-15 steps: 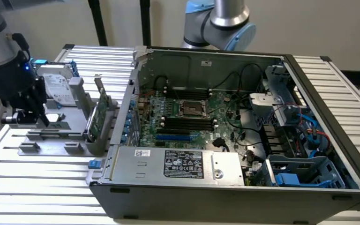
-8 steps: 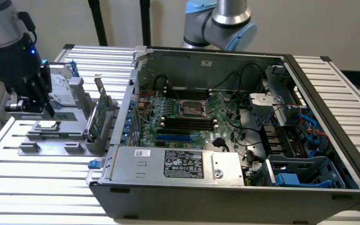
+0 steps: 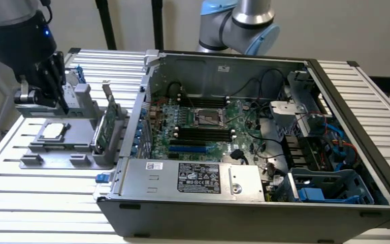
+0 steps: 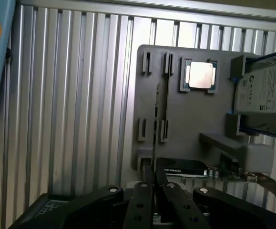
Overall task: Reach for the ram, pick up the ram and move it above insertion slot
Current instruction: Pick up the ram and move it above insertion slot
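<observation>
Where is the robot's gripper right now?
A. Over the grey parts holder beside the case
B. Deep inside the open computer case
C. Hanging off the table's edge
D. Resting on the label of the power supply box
A. In the exterior view the gripper hangs above the grey parts holder, on the exterior view's left of the open computer case; the wrist view looks down on that same holder.

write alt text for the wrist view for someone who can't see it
The black gripper hangs over a grey parts holder on a ribbed metal table, its fingers on either side of a thin dark stick held edge-on, clear of its slot. The holder carries a square silver processor chip and a labelled silver hard drive.
</observation>
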`<control>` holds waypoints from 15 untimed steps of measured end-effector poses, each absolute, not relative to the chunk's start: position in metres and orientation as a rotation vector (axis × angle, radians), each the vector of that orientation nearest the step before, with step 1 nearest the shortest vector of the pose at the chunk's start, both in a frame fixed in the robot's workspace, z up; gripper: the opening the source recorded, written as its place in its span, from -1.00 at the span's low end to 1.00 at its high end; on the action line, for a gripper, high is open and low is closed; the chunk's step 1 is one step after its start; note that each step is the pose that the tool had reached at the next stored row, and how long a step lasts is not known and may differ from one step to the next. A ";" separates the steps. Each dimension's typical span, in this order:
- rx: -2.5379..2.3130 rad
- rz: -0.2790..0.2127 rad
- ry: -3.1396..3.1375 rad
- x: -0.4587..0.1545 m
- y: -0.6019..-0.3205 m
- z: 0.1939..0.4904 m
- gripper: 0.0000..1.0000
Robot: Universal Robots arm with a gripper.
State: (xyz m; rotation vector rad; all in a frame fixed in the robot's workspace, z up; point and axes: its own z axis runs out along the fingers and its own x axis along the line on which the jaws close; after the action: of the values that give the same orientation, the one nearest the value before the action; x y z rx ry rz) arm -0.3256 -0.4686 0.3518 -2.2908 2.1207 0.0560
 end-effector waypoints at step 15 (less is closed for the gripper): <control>-2.271 0.108 2.096 -0.257 -0.469 0.387 -0.73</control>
State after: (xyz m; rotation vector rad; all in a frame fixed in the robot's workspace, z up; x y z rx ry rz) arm -0.2573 -0.4687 0.3869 -2.2708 2.0957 0.1081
